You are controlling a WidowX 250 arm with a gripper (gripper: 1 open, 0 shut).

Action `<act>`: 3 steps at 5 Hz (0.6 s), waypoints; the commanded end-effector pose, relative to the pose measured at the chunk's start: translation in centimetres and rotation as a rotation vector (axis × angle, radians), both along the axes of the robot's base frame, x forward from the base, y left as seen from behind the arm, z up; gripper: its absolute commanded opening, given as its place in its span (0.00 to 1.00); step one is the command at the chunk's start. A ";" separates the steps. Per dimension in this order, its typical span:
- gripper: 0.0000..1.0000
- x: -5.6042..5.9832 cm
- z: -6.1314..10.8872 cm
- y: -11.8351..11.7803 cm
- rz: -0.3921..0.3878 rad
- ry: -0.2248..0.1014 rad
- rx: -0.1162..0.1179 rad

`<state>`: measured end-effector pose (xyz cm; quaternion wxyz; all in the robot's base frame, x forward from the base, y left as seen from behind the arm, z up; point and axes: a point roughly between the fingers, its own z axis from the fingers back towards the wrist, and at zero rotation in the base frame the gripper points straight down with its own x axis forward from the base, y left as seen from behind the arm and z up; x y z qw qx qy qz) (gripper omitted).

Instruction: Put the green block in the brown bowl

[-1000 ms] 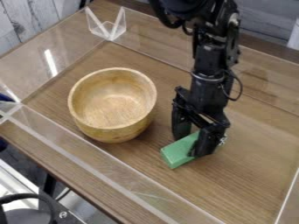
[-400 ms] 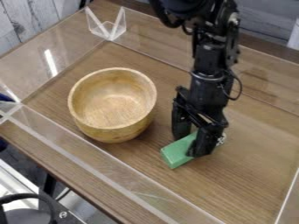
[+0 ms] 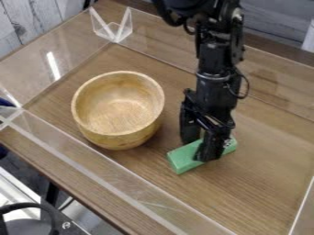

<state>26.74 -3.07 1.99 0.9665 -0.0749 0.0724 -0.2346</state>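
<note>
Even, moderately bright light; soft, faint shadows — pale glare along the clear strips; fine detail slightly soft.

One green block (image 3: 185, 158), one tan bowl (image 3: 117, 109) and one robot arm (image 3: 218, 55).

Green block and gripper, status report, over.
Gripper closed, down around the block. Green block on the table, outside the bowl. Nothing seen between block and bowl.
</note>
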 end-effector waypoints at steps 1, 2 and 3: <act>1.00 1.2 0.1 0.5 -0.010 -0.035 0.024; 1.00 1.7 0.1 0.6 -0.018 -0.038 0.045; 0.00 2.3 0.1 0.5 -0.030 -0.046 0.044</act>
